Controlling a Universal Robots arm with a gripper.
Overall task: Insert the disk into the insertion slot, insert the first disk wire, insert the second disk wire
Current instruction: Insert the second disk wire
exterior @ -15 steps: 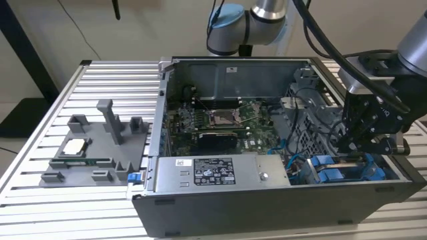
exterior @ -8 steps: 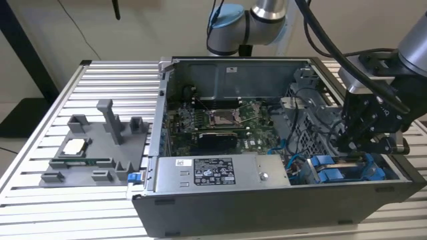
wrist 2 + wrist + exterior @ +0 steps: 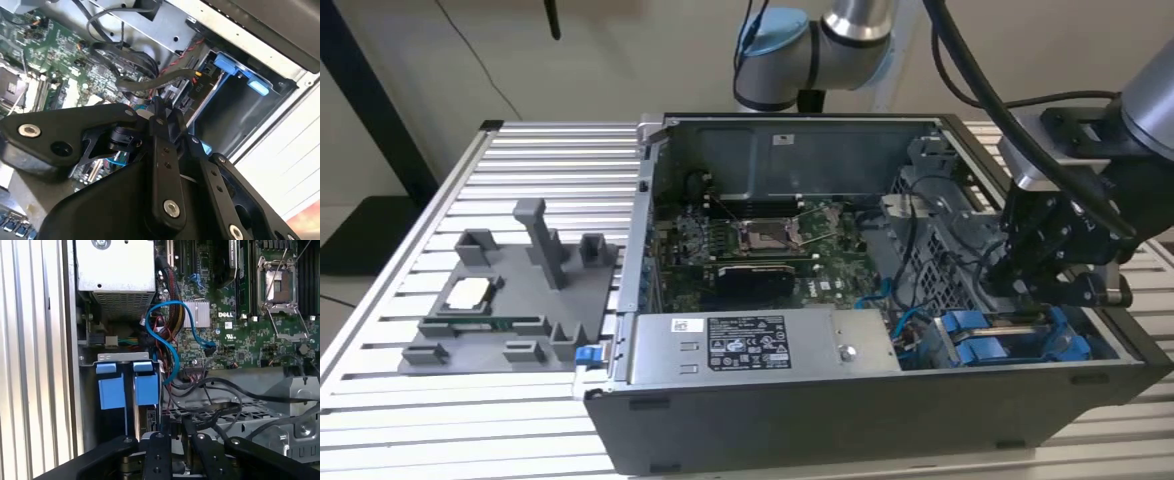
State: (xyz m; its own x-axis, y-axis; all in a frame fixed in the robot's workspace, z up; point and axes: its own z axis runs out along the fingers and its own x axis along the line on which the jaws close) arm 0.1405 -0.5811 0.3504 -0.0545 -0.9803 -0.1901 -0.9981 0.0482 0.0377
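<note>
The disk sits in the insertion slot at the case's corner on the exterior view's right; its blue carrier tabs stick out. My gripper hangs just above the disk's inner end. In both wrist views the fingers stand close together, slightly open. A black connector with red and orange leads sits at the disk's edge. In the first wrist view my gripper is beside the bay bracket, among dark cables.
The green motherboard fills the case floor, and the grey labelled power-supply box lies along the front wall. A blue cable loops beside the bay. A grey fixture stands on the slatted table at the exterior view's left.
</note>
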